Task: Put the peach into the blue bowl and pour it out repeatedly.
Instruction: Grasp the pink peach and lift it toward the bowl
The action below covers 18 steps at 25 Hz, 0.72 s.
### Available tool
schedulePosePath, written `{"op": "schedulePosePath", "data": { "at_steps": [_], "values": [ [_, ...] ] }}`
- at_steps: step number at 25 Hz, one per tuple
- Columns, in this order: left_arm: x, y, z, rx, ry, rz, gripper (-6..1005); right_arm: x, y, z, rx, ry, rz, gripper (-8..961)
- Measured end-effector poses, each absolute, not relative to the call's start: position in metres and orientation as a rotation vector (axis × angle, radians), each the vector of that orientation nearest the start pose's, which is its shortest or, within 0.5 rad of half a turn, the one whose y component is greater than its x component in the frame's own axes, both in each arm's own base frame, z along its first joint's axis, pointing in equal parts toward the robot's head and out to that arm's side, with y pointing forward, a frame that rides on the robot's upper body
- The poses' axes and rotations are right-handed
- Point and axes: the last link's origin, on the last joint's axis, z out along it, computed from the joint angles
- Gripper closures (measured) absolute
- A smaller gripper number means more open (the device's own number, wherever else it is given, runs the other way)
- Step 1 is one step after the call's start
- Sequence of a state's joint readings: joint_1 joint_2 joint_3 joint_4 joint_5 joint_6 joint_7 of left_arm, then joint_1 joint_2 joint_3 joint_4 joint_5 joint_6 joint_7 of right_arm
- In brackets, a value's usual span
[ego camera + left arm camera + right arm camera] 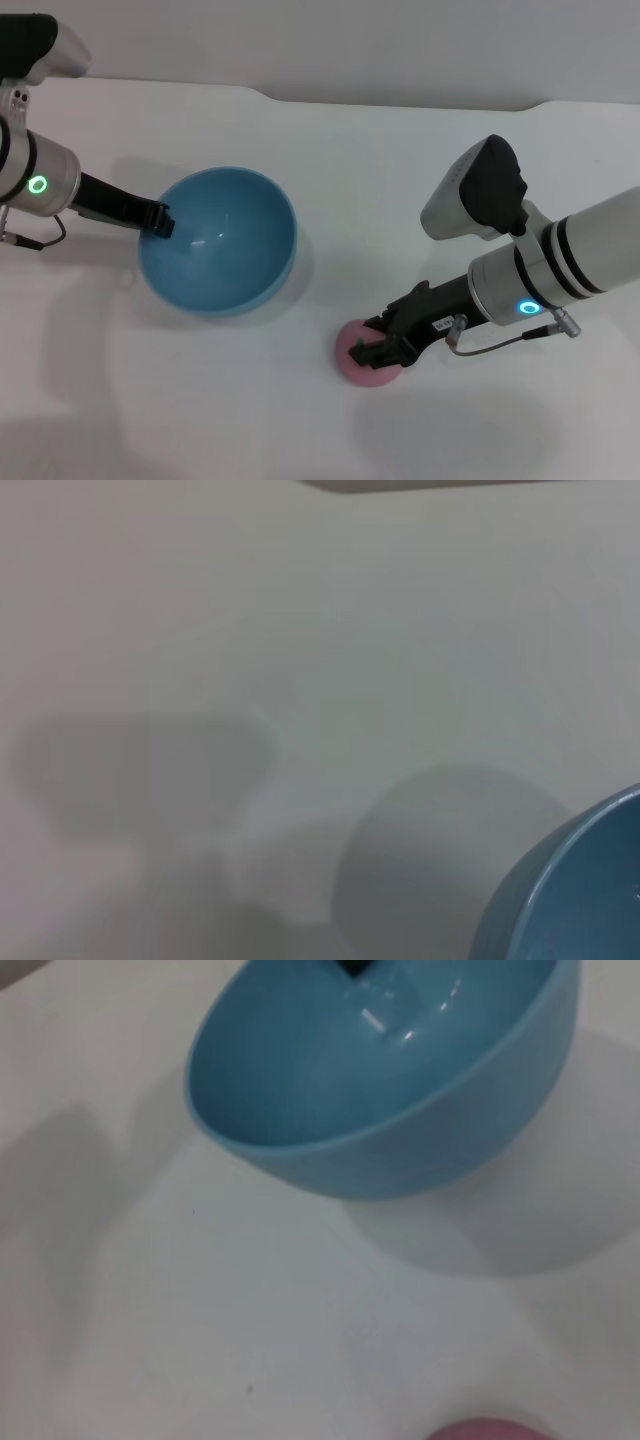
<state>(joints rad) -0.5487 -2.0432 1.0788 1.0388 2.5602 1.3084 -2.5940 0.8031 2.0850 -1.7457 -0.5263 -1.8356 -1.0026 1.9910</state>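
Note:
The blue bowl [225,245] is about upright with its mouth facing up, and nothing shows inside it. My left gripper [160,221] is shut on its left rim; one dark finger [352,967] shows inside the rim in the right wrist view. A slice of the bowl [580,880] shows in the left wrist view, and more of it shows in the upper part of the right wrist view. The pink peach [362,372] lies on the white table, right of the bowl and nearer to me. My right gripper [378,350] sits down over it, shut on it. The peach [488,1430] barely shows there.
The white table [300,430] carries only the bowl and the peach. Its far edge [400,102] meets a pale wall. The bowl casts a shadow [520,1230] on the tabletop beneath it.

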Motion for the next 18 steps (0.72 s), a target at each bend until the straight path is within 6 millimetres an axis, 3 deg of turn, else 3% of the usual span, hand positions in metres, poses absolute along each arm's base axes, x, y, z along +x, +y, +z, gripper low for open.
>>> {"op": "schedulePosePath", "data": {
  "at_steps": [2,10,12,18],
  "values": [
    [-0.275,0.374,0.026,-2.223,-1.427,0.183,1001,0.203,0.344,-0.132,-2.974,0.791,-0.155,426],
    [-0.266,0.378,0.021,-2.25,-1.403,0.185,1000,0.209,0.349,-0.11,-2.884,0.909,0.053,728],
    [-0.263,0.379,0.018,-2.262,-1.395,0.19,1000,0.216,0.351,-0.096,-2.829,0.959,0.153,798],
    [-0.243,0.381,-0.01,-2.352,-1.307,0.243,1001,0.236,0.355,-0.046,-2.673,0.994,0.413,822]
  ]
}}
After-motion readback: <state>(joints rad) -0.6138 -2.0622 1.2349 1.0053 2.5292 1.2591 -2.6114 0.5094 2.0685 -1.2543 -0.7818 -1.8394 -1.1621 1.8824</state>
